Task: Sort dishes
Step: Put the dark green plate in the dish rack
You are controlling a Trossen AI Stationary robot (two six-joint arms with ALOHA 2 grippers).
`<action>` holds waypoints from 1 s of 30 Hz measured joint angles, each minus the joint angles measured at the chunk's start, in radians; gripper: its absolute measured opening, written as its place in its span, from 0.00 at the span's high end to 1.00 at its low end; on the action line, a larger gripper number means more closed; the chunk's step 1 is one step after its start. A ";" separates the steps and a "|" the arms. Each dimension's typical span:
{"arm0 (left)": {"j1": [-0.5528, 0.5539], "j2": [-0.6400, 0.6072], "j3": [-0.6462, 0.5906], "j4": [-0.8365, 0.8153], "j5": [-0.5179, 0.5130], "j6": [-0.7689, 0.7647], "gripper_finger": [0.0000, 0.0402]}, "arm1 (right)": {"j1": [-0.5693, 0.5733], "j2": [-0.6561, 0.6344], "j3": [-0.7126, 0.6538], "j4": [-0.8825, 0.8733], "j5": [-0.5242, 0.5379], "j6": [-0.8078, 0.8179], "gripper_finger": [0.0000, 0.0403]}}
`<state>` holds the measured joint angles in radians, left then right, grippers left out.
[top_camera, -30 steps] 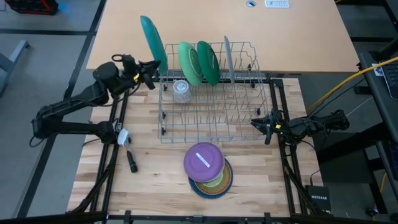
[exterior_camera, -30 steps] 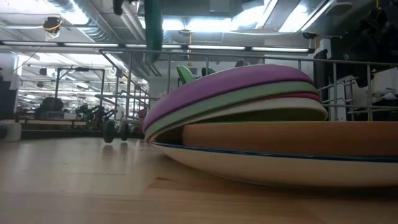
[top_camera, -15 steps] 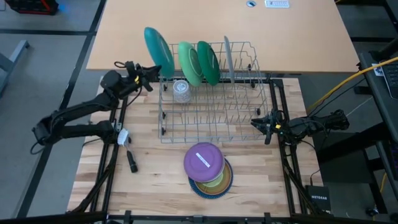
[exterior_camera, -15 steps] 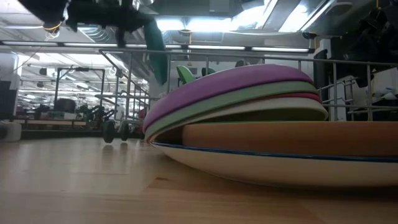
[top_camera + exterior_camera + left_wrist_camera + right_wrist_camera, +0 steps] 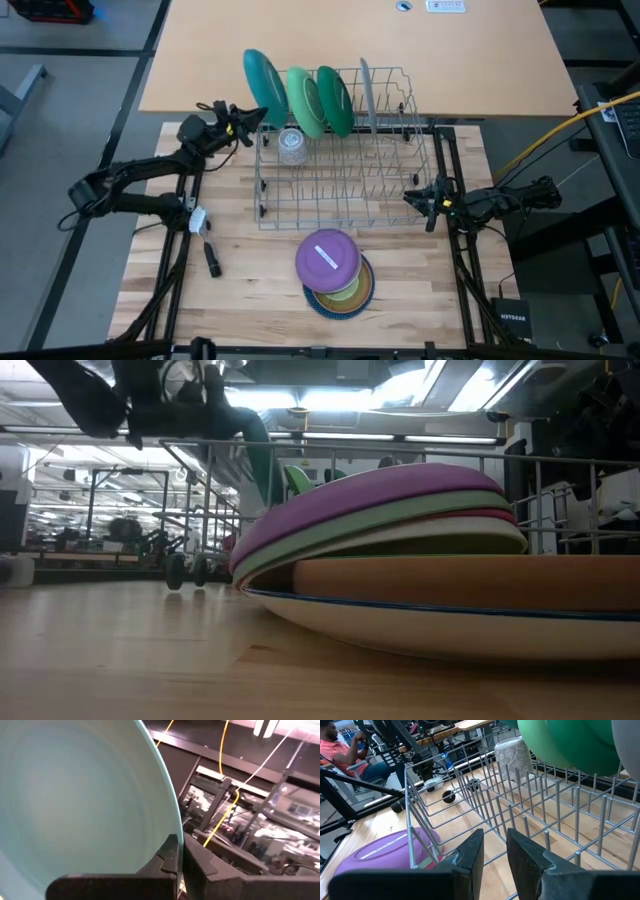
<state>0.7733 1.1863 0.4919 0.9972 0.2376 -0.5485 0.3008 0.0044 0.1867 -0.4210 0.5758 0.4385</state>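
Above the dish rack's (image 5: pixel 340 150) far-left corner, left gripper (image 5: pixel 246 120) jaws pinch the teal plate's (image 5: pixel 264 88) rim.

Light wood surface (image 5: pixel 250 270) up front, grey floor (image 5: pixel 60 130) around it, bright ceiling lights (image 5: pixel 300 400), a person (image 5: pixel 350 755) sitting way back.

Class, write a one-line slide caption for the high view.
Left gripper holds a teal plate at the wire rack; right gripper waits beside it.
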 joint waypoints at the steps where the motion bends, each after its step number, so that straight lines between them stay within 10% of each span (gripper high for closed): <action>1: 0.006 0.022 0.000 0.038 0.013 -0.013 1.00 | 0.000 0.000 0.000 0.000 0.000 0.000 0.78; 16: 0.028 0.197 0.000 0.230 0.068 -0.074 1.00 | 0.000 0.000 0.000 0.000 0.000 0.002 0.78; 30: 0.029 0.198 0.003 0.046 0.009 -0.073 1.00 | 0.000 0.000 0.000 0.000 0.000 0.002 0.78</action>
<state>0.8023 1.3842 0.4950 1.0430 0.2463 -0.6211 0.3008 0.0044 0.1867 -0.4210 0.5762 0.4401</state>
